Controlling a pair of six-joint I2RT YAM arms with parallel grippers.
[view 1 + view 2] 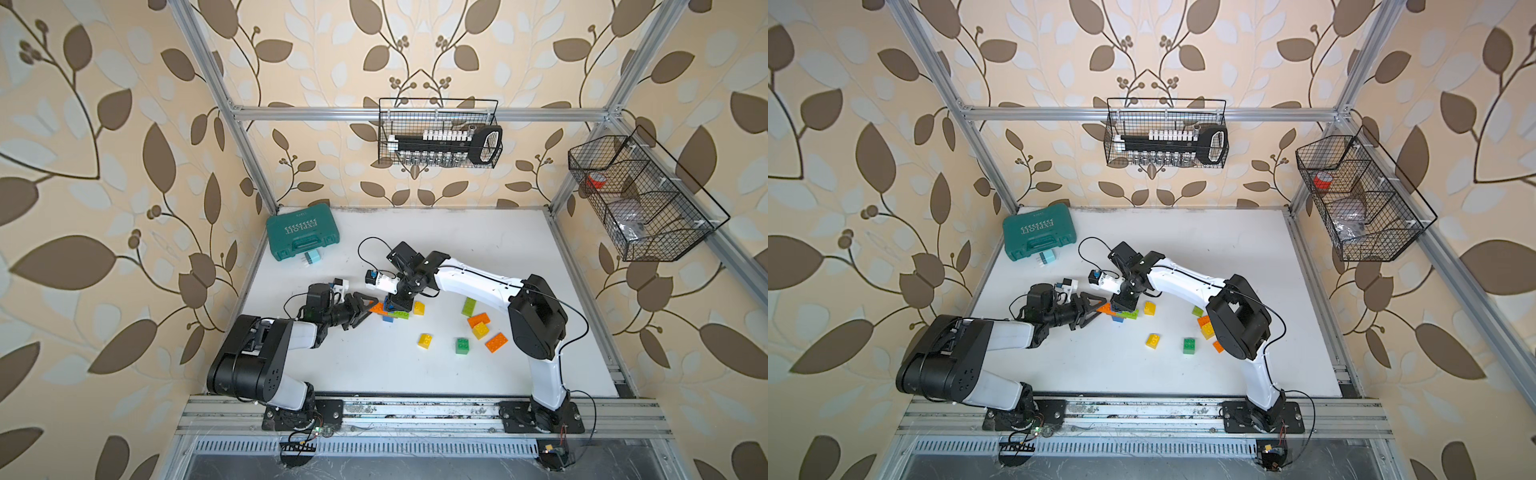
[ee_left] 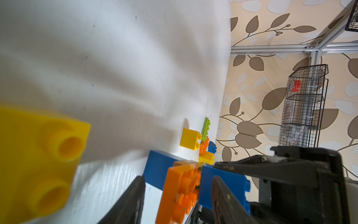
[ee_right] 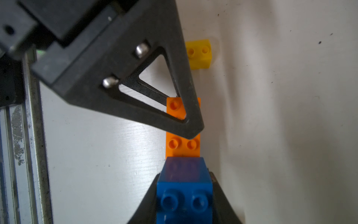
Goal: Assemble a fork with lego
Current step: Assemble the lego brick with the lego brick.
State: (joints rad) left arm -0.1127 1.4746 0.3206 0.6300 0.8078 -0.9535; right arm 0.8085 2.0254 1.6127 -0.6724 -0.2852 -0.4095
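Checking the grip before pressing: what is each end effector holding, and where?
Right end effector clamps the blue brick by its side walls. Left end effector straddles the orange plate; grip cannot be told.

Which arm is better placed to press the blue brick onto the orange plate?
Right. The right gripper holds the blue brick at the orange plate's end; the left gripper only brackets that plate, probably steadying it.

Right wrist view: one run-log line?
right claw: shut on blue brick | left claw: straddling orange plate, grip unclear | stage: brick over plate end
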